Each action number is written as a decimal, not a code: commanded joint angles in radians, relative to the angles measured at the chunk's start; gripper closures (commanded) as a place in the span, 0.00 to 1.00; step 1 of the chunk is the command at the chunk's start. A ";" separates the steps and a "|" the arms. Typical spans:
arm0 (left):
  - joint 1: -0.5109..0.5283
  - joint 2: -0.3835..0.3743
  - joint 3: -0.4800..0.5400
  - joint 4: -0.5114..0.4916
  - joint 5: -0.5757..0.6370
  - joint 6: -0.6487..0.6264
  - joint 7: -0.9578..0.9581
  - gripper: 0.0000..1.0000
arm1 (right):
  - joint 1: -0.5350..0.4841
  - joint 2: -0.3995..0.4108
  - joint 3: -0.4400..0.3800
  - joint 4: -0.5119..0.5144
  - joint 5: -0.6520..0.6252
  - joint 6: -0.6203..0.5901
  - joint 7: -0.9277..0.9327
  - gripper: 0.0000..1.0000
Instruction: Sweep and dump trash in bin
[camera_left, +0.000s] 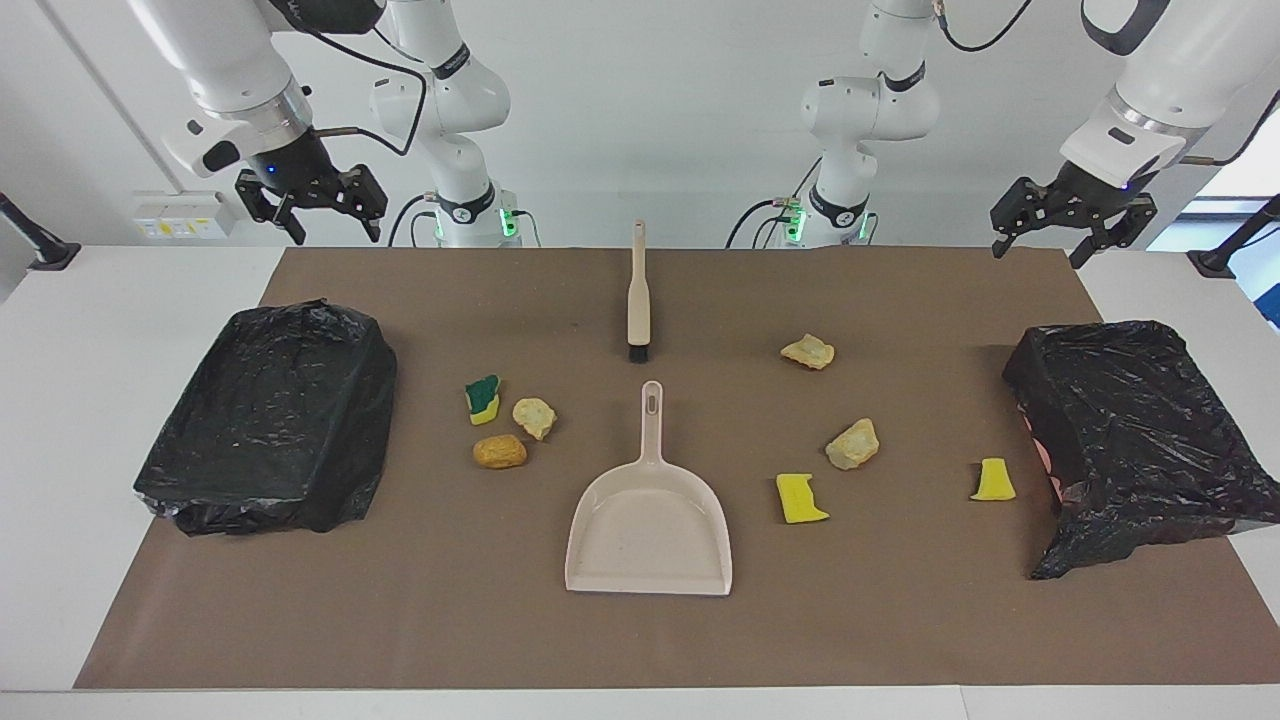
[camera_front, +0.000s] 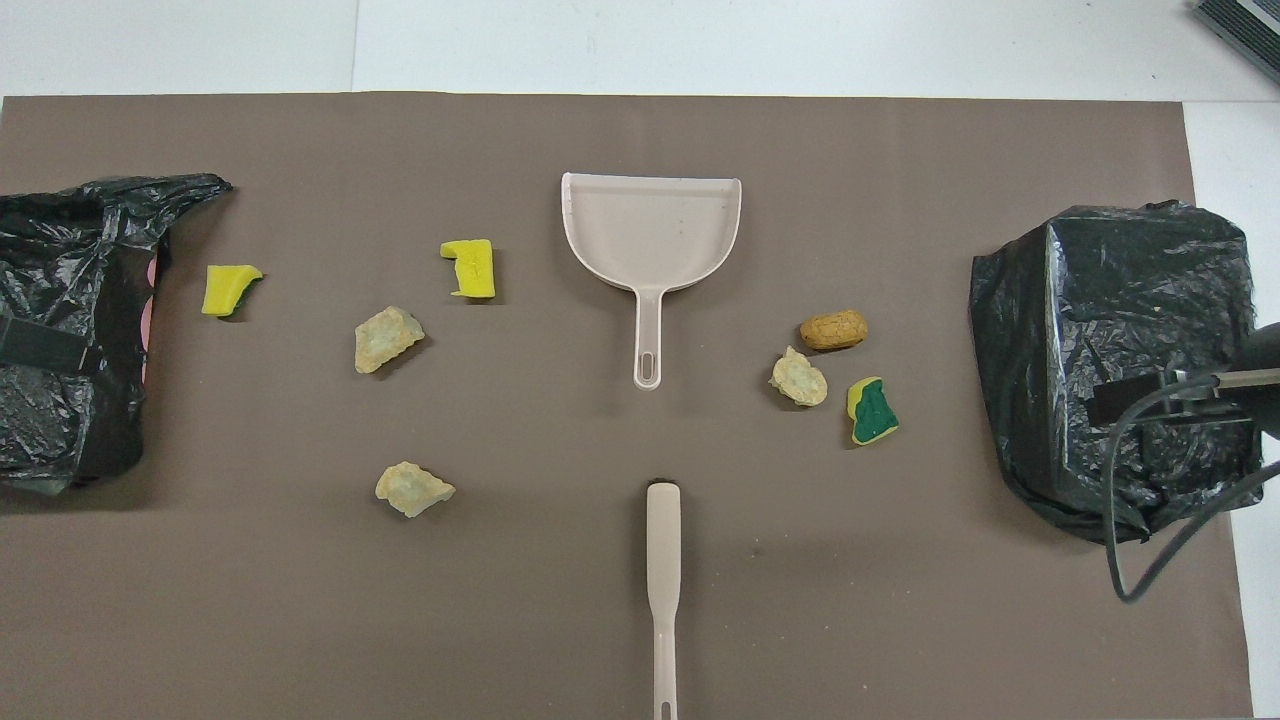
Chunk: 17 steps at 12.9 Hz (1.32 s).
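Note:
Several pieces of trash lie on the brown mat. A green-faced sponge (camera_left: 483, 398), a tan lump (camera_left: 534, 417) and an orange-brown lump (camera_left: 499, 451) cluster toward the right arm's end. Two tan lumps (camera_left: 808, 351) (camera_left: 853, 444) and two yellow sponge bits (camera_left: 801, 497) (camera_left: 992, 480) lie toward the left arm's end. A black-bagged bin (camera_left: 270, 420) (camera_front: 1110, 360) stands at the right arm's end, another (camera_left: 1140, 440) (camera_front: 60, 330) at the left arm's end. My right gripper (camera_left: 325, 225) and left gripper (camera_left: 1060, 245) hang open and empty high above the black-bagged bins.
A beige dustpan (camera_left: 650, 530) (camera_front: 650, 230) lies mid-mat, its handle pointing toward the robots. In line with it and nearer to the robots lies a beige-handled brush (camera_left: 638, 295) (camera_front: 662, 560), black bristles toward the pan. White table (camera_left: 100, 320) surrounds the mat.

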 joint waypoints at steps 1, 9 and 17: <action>0.003 -0.023 -0.003 -0.024 0.017 0.014 0.011 0.00 | -0.025 0.007 -0.008 0.020 -0.004 -0.003 -0.056 0.00; -0.007 -0.022 -0.004 -0.024 0.017 0.013 0.003 0.00 | -0.046 0.027 -0.025 0.071 0.009 -0.009 -0.078 0.00; -0.007 -0.023 -0.004 -0.028 0.016 0.013 0.002 0.00 | -0.046 0.012 -0.022 0.043 -0.007 -0.006 -0.076 0.00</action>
